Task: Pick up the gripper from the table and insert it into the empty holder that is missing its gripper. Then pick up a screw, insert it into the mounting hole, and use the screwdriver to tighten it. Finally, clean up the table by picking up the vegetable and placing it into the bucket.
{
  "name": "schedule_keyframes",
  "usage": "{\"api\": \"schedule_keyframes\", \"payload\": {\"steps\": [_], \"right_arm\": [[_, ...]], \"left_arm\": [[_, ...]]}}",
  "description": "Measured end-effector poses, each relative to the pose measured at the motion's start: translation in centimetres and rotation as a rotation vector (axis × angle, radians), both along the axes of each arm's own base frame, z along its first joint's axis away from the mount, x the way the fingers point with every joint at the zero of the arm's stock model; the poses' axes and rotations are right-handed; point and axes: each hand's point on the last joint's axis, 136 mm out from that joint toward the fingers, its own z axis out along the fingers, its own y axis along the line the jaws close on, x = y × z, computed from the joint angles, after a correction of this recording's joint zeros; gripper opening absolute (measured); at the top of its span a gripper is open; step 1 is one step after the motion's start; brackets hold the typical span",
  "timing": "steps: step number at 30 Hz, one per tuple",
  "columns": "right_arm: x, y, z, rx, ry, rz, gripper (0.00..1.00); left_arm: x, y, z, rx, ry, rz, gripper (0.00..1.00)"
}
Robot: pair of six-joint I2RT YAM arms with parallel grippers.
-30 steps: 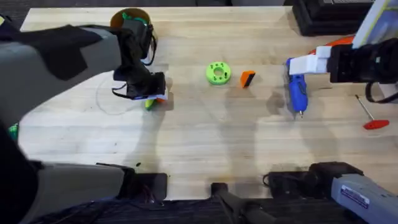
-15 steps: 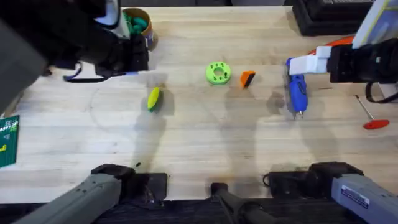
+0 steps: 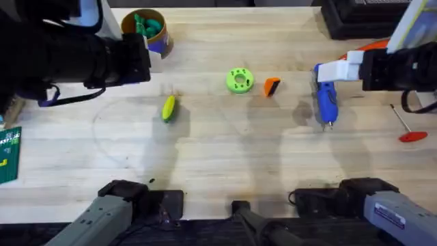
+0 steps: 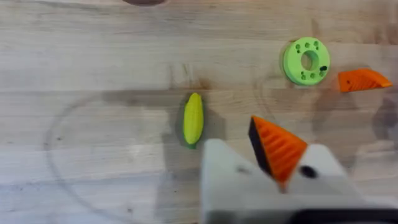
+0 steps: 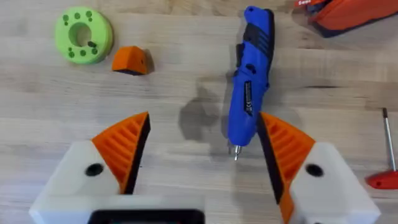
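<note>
Orange ribbed pads frame what we see from the right wrist: the right gripper [image 5: 202,152] stands wide apart and grasps nothing, hovering above the blue screwdriver [image 5: 249,81], which lies flat on the wooden table [image 3: 225,157] with its metal tip between the two pads; we see no contact between them. From overhead, the left gripper [image 3: 136,58] is raised near the tan bucket [image 3: 145,29]; its wrist view shows one orange pad [image 4: 277,149] on a white mount, so whether it is spread or closed we cannot tell; nothing is seen held in it. We find the yellow-green vegetable [image 3: 168,108] lying on the table, apart from the bucket; the small orange block [image 3: 272,86] rests just beside the green disc [image 3: 239,80]; a red-handled rod [image 3: 407,128] lies near the right edge.
</note>
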Motion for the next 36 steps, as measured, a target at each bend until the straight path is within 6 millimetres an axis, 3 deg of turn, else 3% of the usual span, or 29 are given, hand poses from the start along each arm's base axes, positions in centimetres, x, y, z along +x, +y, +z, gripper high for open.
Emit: {"api": "schedule_keyframes", "payload": {"steps": [6,7,27,31,36], "right_arm": [[0.0,0.0,0.0,0.000,0.000,0.000,0.992],[0.0,0.0,0.0,0.000,0.000,0.000,0.992],[0.0,0.0,0.0,0.000,0.000,0.000,0.992],[0.0,0.0,0.0,0.000,0.000,0.000,0.992],[0.0,0.0,0.0,0.000,0.000,0.000,0.992]], "left_arm": [[0.0,0.1,0.0,0.003,0.000,0.002,0.901],[0.0,0.0,0.0,0.001,0.000,0.003,0.964],[-0.9,0.7,-0.8,0.032,0.048,0.021,0.986],[0.3,1.5,-0.1,0.073,-0.012,0.052,0.986],[3.4,1.9,1.2,0.142,-0.135,0.020,0.986]]}}
